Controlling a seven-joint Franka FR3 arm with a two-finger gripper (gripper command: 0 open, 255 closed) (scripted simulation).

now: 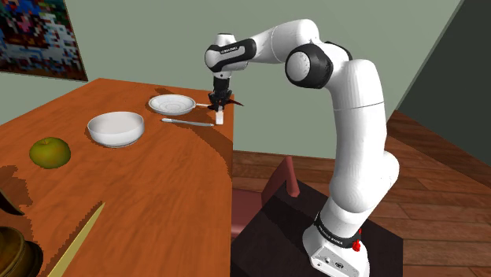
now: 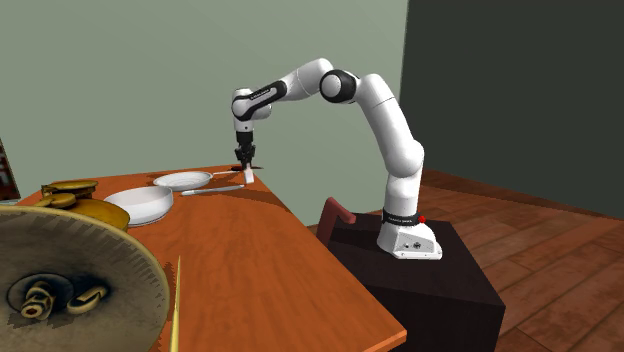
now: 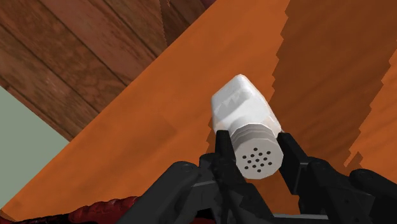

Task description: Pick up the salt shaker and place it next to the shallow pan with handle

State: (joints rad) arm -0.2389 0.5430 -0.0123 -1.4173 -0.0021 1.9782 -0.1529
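A white salt shaker (image 3: 245, 114) with a grey perforated cap sits clasped between my black fingers (image 3: 222, 149). My gripper (image 1: 219, 104) is shut on it and holds it upright close to the orange wooden table (image 1: 157, 189), near the table's edge. Whether its base touches the table I cannot tell. The shaker (image 1: 221, 117) hangs just to the shoulder view's right of the shallow white pan (image 1: 171, 103), beside the pan's handle. From the second exterior view, the gripper (image 2: 246, 161) and shaker (image 2: 248, 174) stand to the right of the pan (image 2: 183, 181).
A white bowl (image 1: 116, 128) and a thin white utensil (image 1: 187, 121) lie near the pan. A green fruit (image 1: 50, 152) rests further along the table. Brass-coloured items (image 2: 70, 270) crowd the table's near end. A reddish chair (image 2: 338, 214) stands between table and stand.
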